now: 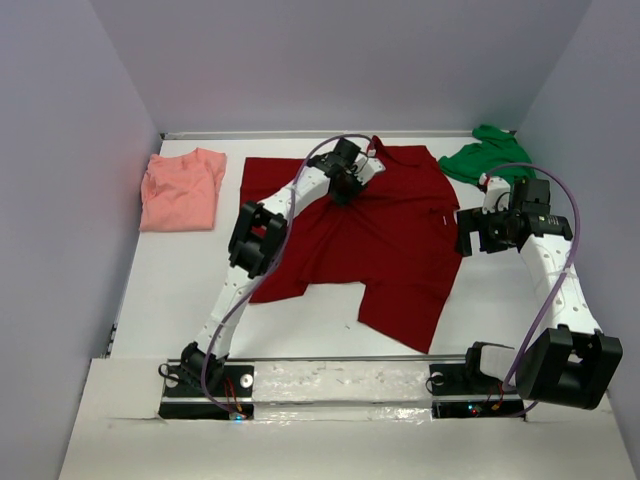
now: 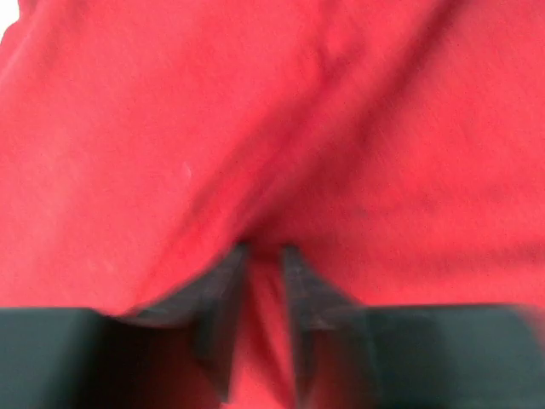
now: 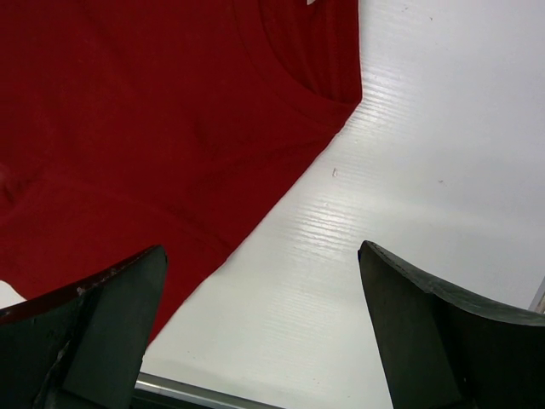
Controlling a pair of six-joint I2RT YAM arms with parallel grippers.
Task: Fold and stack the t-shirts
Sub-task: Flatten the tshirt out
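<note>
red shirt [image 1: 400, 250] lies spread at table [image 1: 300, 330] centre. left gripper [image 2: 264, 249] is over its far middle, jaws narrowly apart, grip unclear: snagged cloth would rumple on lift. right gripper [image 3: 261, 249], jaws spread wide, may miss the right hem.

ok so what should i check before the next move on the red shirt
1. left fingers gripping the dark red collared cloth shirt: cannot tell, the view is blurred, cloth sits in their narrow gap
2. right fingers open: ok, wide apart above the white table beside the shirt's edge
3. red shirt lying flat: not ok, creased, hem uneven
4. salmon-pink cloth shirt out of the way: ok, folded at far left
5. bright green cloth shirt folded: not ok, bunched in the far right corner
</note>
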